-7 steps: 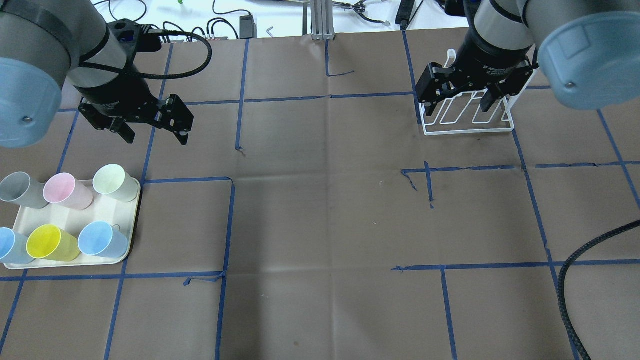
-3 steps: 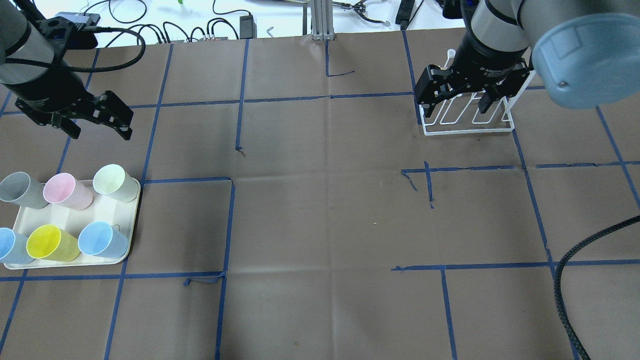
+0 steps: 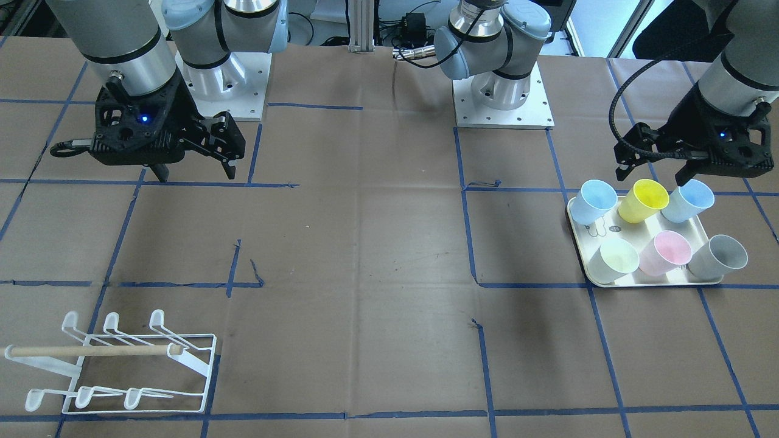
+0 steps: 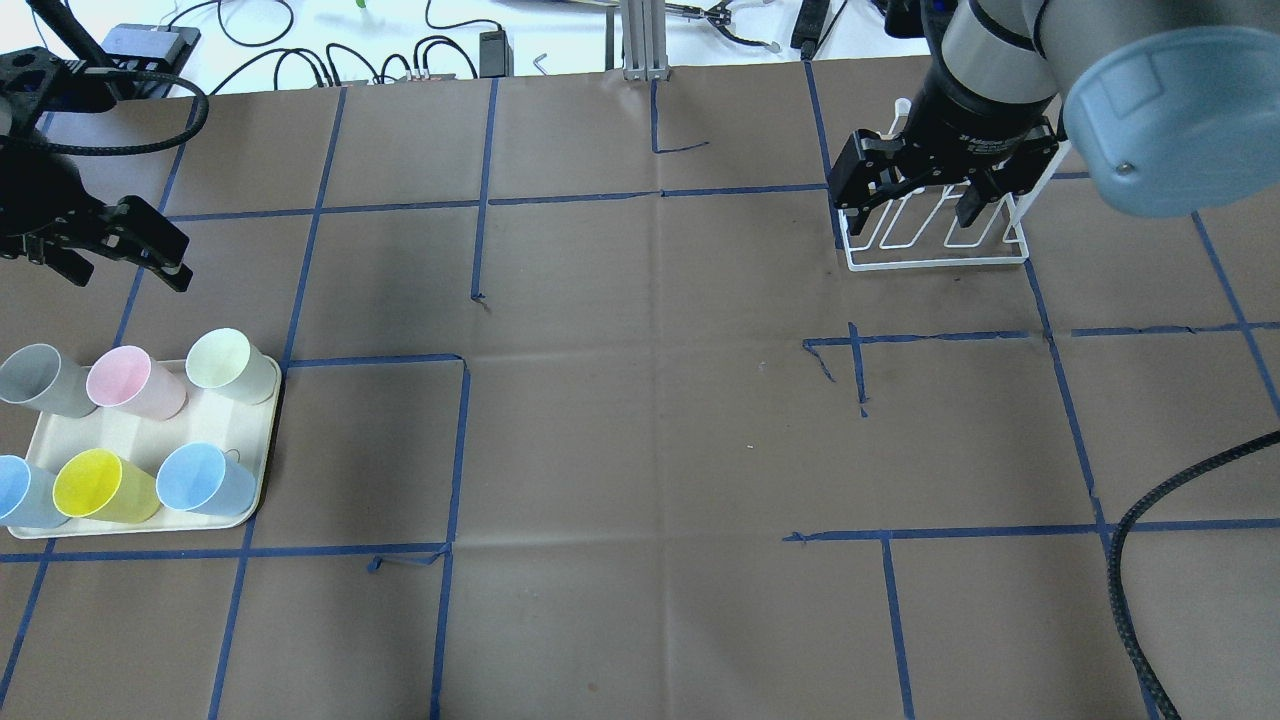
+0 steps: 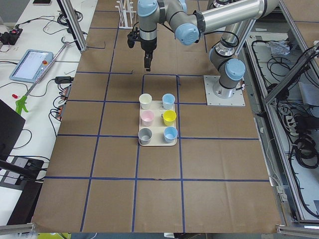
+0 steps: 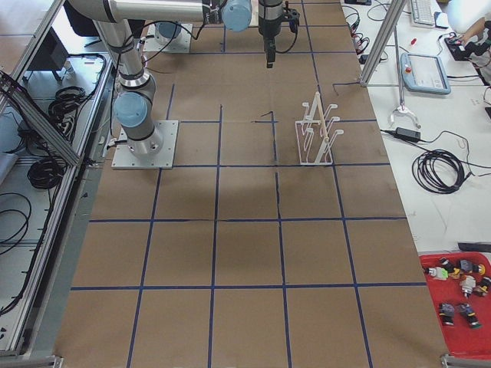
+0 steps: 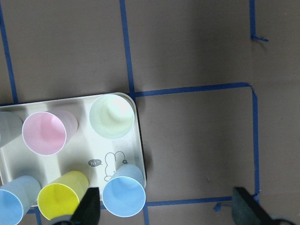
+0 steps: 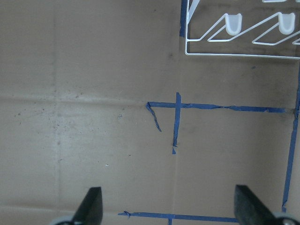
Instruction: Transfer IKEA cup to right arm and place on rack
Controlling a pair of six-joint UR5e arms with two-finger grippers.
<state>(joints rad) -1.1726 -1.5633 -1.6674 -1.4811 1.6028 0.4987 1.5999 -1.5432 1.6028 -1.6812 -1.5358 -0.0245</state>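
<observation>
Left gripper (image 4: 128,275) is hanging high over the tray (image 4: 135,432) end of the table, jaws wide apart, carrying nothing. Right gripper (image 4: 908,212) is waiting well apart at the other end, above the rack (image 4: 940,263), jaws also spread and empty.

- Six cups are standing upright on the tray in two rows of three, mouths up, so their long axes are running vertical. I am not able to tell which one is meant.
- The pick is turning on this: the cups are lying below the left gripper. The wrist view is putting the tray low and to the left, with the blue cup (image 7: 124,196) just beside one finger (image 7: 89,207) in the picture. I am judging that cup the closest, needing a drop and a small sideways shift.
- The left arm is far nearer; the right is nowhere close.

Hard to read:
- The fixed views are disagreeing on where the left gripper sits over the tray, so I am trusting the wrist view.
- The overhead is cutting off the second blue cup (image 4: 20,492) and most of the left arm.
- The right gripper is covering part of the rack there.
</observation>
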